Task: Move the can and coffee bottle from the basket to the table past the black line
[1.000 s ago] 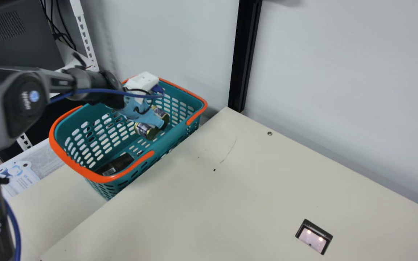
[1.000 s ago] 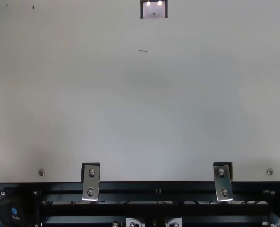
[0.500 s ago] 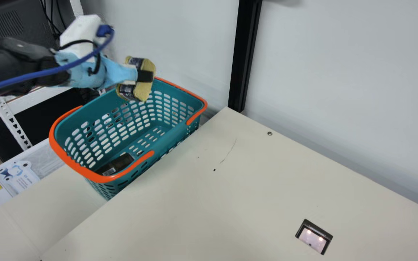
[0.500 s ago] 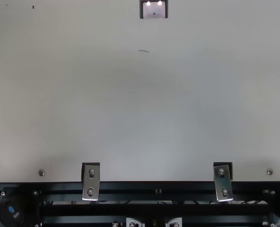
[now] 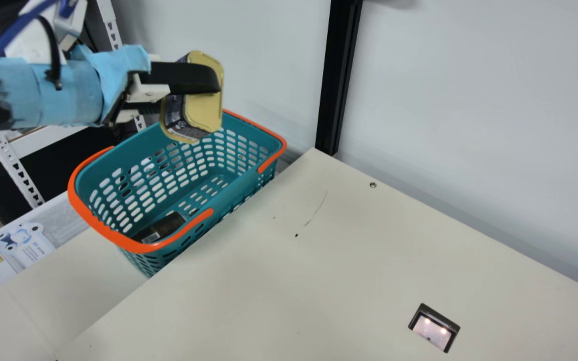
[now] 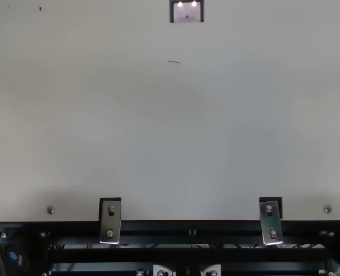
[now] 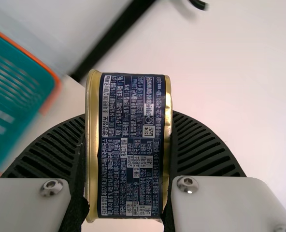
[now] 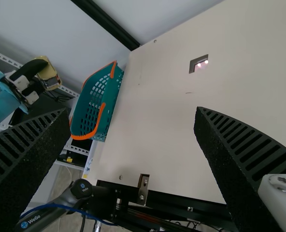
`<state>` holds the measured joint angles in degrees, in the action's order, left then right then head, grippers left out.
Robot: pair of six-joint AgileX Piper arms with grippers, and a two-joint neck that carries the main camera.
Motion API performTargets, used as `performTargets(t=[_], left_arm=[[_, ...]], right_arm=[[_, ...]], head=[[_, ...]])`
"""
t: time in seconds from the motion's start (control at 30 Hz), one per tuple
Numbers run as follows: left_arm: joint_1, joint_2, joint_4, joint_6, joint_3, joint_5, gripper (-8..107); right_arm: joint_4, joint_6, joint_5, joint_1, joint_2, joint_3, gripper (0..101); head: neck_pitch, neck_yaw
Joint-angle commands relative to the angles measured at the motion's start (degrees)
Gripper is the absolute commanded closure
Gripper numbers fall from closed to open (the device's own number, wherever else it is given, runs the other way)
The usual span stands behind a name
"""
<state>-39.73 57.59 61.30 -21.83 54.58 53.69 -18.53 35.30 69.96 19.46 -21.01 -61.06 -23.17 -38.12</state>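
In the main view my left gripper is shut on the gold-rimmed, dark-labelled can, held in the air above the far part of the teal basket. The left wrist view shows the can clamped between both ribbed fingers of my left gripper. A dark bottle with a pale label lies on the basket's floor at its near end, partly hidden by the rim. My right gripper stands open in the right wrist view, its fingers wide apart with nothing between them.
Orange handles lie along the basket's rim, which rises beside the cream table's edge. A black post stands at the table's far corner against the wall. A dark-framed square fitting sits in the tabletop.
Out of the basket, my left gripper has lifted the can. Over the last half second the gripper turned, tilting the can's gold end more toward the main view. The bottle has stayed put.
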Motion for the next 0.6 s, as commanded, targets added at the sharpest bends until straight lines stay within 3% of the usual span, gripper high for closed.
performTargets(t=[0.0,0.17,0.57], left_arm=[[0.19,-2.64,1.83,13.46,0.17,8.77,89],[0.81,-6.33,5.93,25.12,0.06,16.08,89],[9.59,-11.36,11.31,53.62,-4.73,16.21,89]], right_arm=[[0.00,0.00,0.00,0.00,0.00,0.00,0],[0.00,0.00,0.00,0.00,0.00,0.00,0],[0.00,0.00,0.00,0.00,0.00,0.00,0]], head=[[-1.81,-1.15],[-1.81,-1.15],[-1.81,-1.15]])
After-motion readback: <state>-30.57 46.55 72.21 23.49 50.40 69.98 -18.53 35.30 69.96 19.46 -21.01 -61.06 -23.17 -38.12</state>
